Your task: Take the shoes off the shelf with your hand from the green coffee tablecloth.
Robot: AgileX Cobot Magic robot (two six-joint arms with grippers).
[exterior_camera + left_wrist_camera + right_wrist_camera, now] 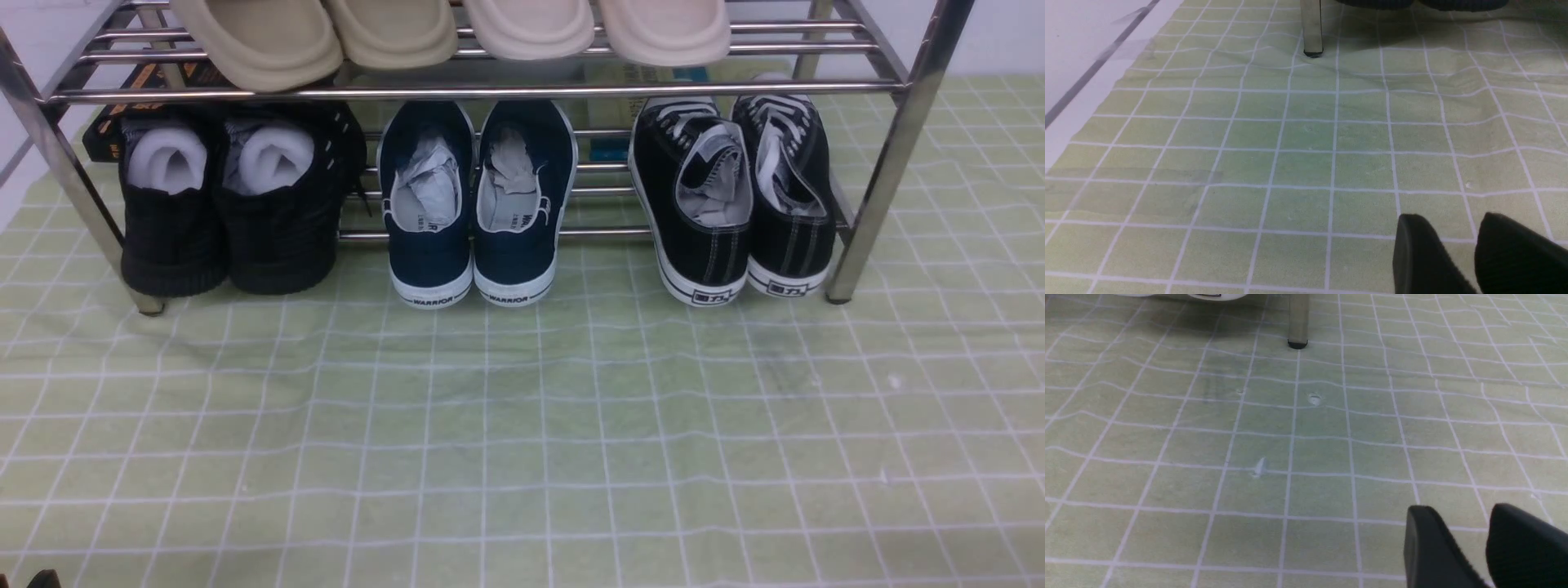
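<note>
Black canvas sneakers (727,237) stand rightmost on the lower tier of the chrome shelf (902,139); left end effector (1453,220) and right end effector (1459,512) are parted, empty, above the green tablecloth (522,425).

The front view sits on the robot's side between the arms, raised and tilted downward. It faces the shelf (490,90) across a broad stretch of green coffee tablecloth (522,425), and the upper tier is cropped. The left wrist view rides low and near the cloth, looking forward past the left gripper (1453,222) to the left front leg (1312,28), which is shared with the front view as the left front leg (86,204). The right wrist view is set likewise behind the right gripper (1457,514), facing the right front leg (1298,318), which the front view shows as the right front leg (896,163).
</note>
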